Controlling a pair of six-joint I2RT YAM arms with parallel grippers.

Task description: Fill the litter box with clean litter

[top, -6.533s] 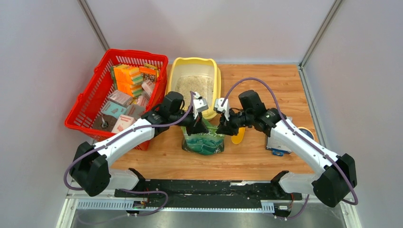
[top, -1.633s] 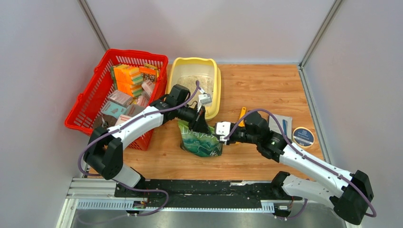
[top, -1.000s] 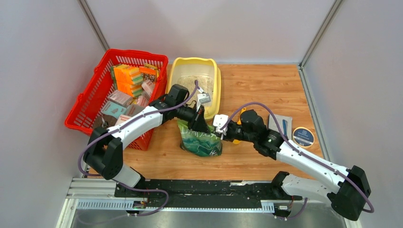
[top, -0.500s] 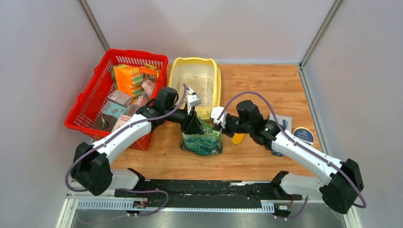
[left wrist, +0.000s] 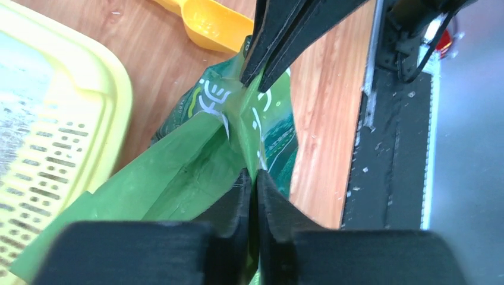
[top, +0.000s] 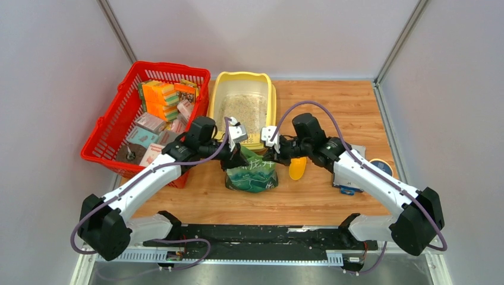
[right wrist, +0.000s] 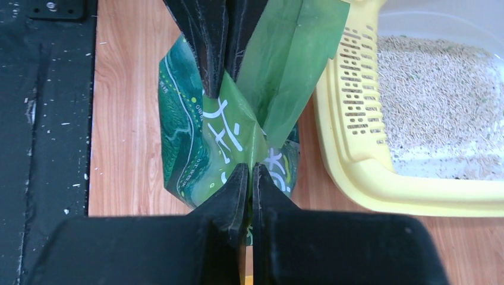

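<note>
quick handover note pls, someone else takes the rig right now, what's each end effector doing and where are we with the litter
left end effector: shut on one end of the top edge of the green pouch.
right end effector: shut on the opposite end of that edge.
pouch: stands on the table just in front of the litter box; a yellow scoop lies beside it on the right.
done: a layer of litter lies in the box.
left: probably lift and tip the pouch over the box to add more; what remains inside the pouch can't be seen.
</note>
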